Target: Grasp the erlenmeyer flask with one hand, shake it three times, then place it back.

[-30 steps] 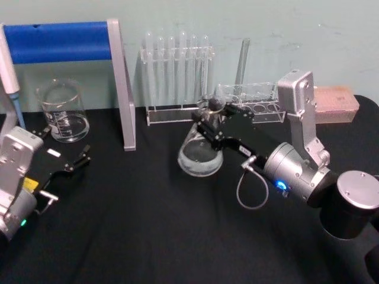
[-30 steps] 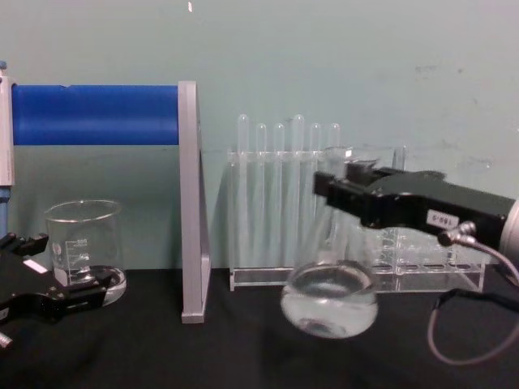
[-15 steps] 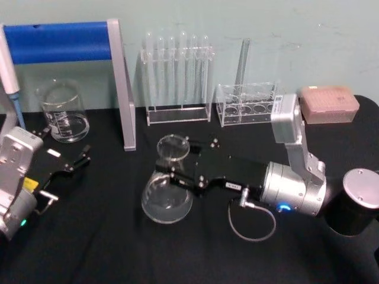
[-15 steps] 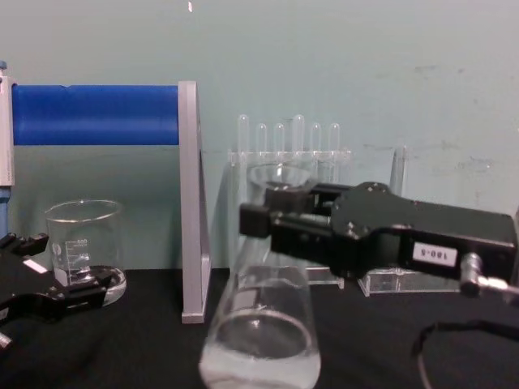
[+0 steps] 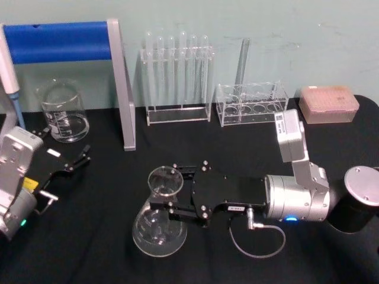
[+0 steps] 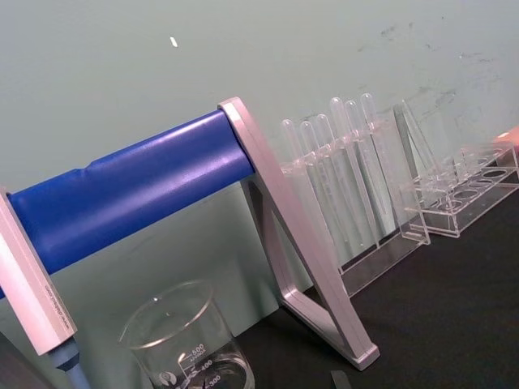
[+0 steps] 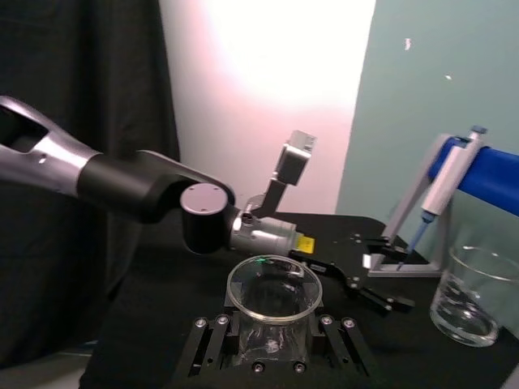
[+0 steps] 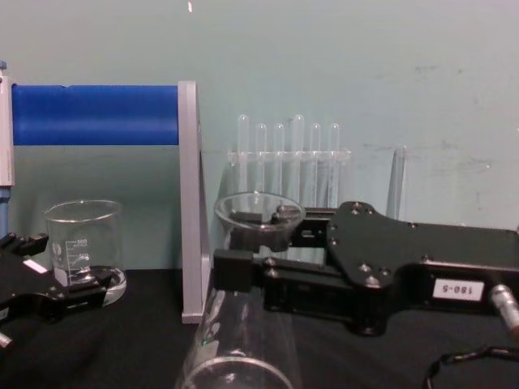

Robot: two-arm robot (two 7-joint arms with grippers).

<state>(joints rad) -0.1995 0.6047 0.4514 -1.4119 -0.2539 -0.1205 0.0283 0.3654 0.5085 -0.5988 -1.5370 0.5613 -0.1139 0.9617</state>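
Observation:
The erlenmeyer flask (image 5: pixel 159 228) is a clear glass cone with a flared rim (image 5: pixel 165 180), standing front and centre over the black cloth and leaning slightly. My right gripper (image 5: pixel 167 189) reaches in from the right and is shut on its neck. The chest view shows the flask (image 8: pixel 243 348) close up, its rim level with the black right gripper (image 8: pixel 258 241). In the right wrist view the fingers (image 7: pixel 207 340) flank the flask (image 7: pixel 274 296). I cannot tell whether its base touches the cloth. My left gripper (image 5: pixel 65 171) rests open at the far left, holding nothing.
A glass beaker (image 5: pixel 62 112) stands at the back left beside a blue-barred metal stand (image 5: pixel 121 89) holding a pipette (image 5: pixel 10 71). A test tube rack (image 5: pixel 177 77), a low clear rack (image 5: pixel 251 103) and a pink tip box (image 5: pixel 328 103) line the back wall.
My right gripper has swung the flask from beside the racks at the back forward and leftward, toward me and lower down. The left arm has not moved.

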